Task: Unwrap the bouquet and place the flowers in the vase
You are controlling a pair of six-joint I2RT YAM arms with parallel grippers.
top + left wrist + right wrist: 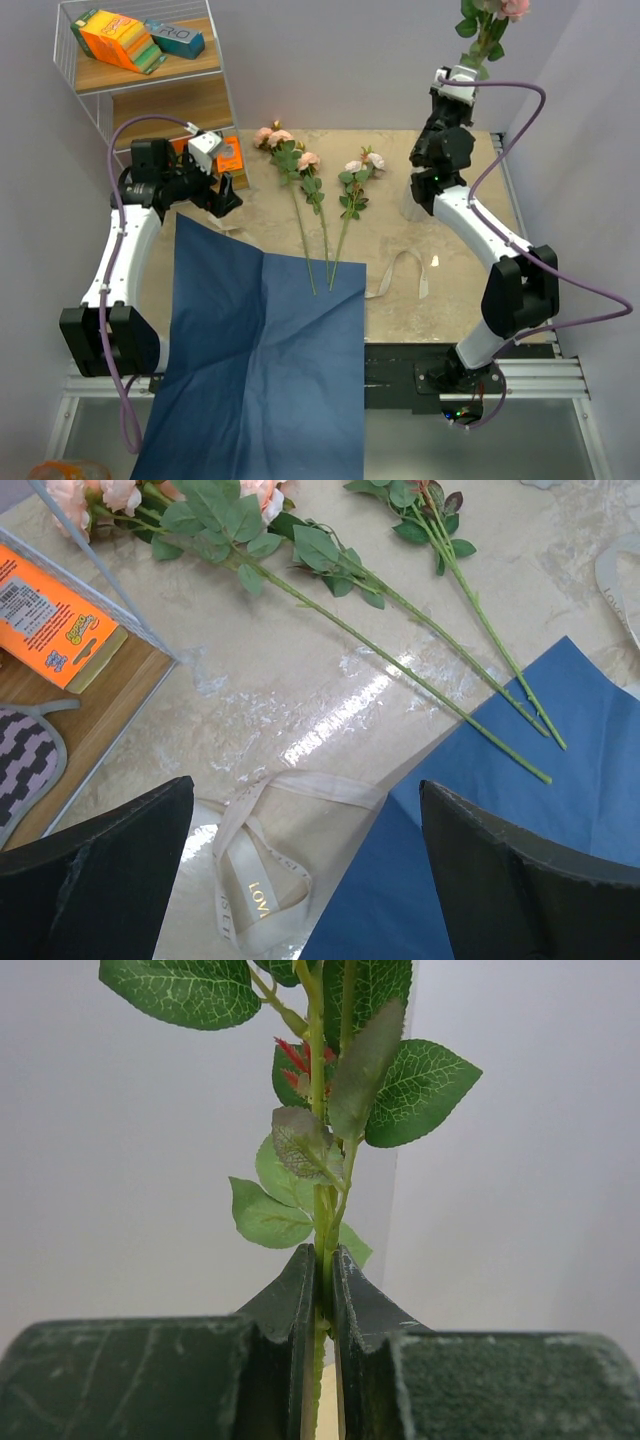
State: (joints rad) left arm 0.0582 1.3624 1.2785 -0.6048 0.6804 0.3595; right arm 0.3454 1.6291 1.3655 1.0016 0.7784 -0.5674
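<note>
The bouquet lies unwrapped: its blue paper (260,340) (540,770) is spread flat and hangs over the table's near edge. Three of the flowers (300,170) (330,565) lie on the table, stem ends on the paper. My right gripper (462,78) (325,1260) is raised high at the back right, shut on the stem of a fourth pink rose (490,20) that points up. The vase (410,205) shows only as a pale sliver beside the right arm. My left gripper (225,200) (307,800) hovers open over the paper's far left corner and a cream ribbon (250,870).
A wire shelf (150,60) with orange boxes stands at the back left, close to the left arm. An orange packet (50,620) and a patterned mitt (25,760) sit on its lowest board. Another ribbon (400,275) lies right of the paper.
</note>
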